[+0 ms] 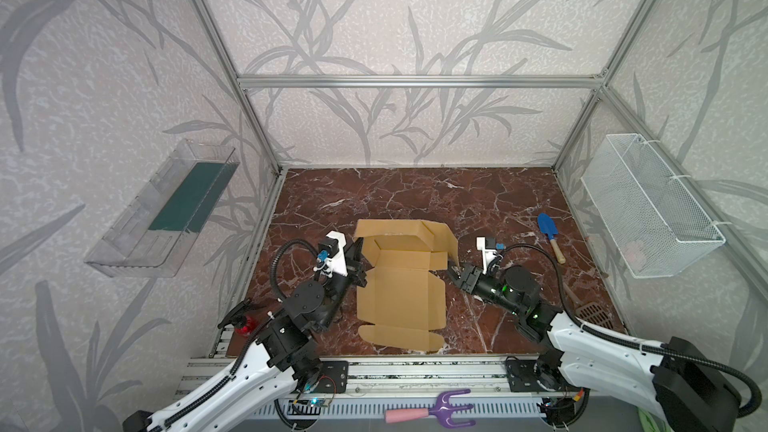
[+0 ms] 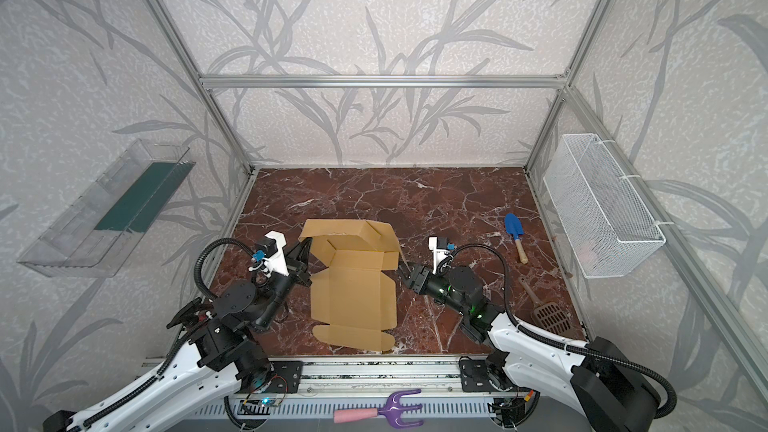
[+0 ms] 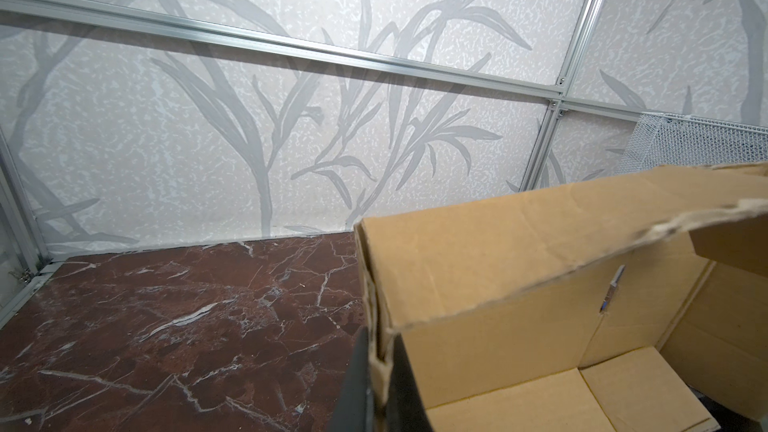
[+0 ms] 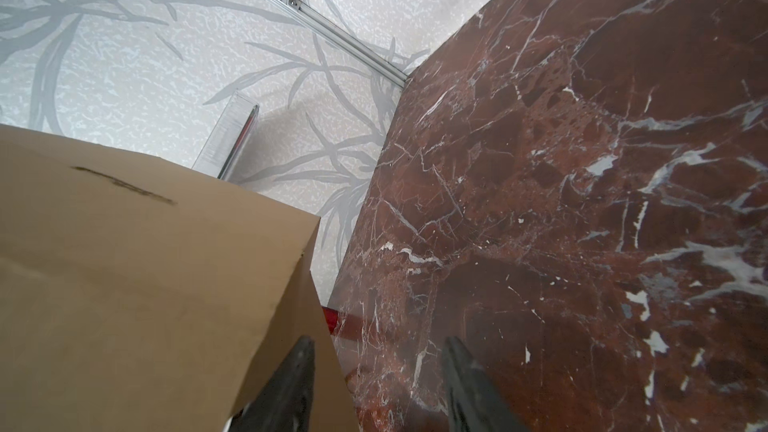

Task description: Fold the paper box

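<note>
I have the paper box [image 1: 399, 288] at the middle of the marble tabletop [image 1: 415, 193], closer to the front rail [image 1: 415, 371] than to the back wall [image 1: 415, 130]. Its far half stands up as walls. Its near half, the lid panel with rounded tabs, lies flat, and the tab edge stops just short of the table's front edge.

My left gripper [image 3: 379, 338] is pressed together on the box's left wall. In the left wrist view the frayed cardboard edge sits pinched between both dark fingers [image 3: 359, 388].

My right gripper [image 4: 378, 342] is spread. In the right wrist view one finger lies against the outer face of the raised right flap, the other is out over bare marble, and the flap's free edge runs between them. In a top view its tip is at that flap's near corner [image 1: 457, 270]; I cannot tell whether it is touching.

Behind the box the marble is open all the way to the back wall. To the right there is a clear lane before the blue trowel [image 1: 547, 230] and the brown slotted scoop [image 1: 592, 313], both near the right edge. On the left, my arm fills the strip between the box and the frame.
</note>
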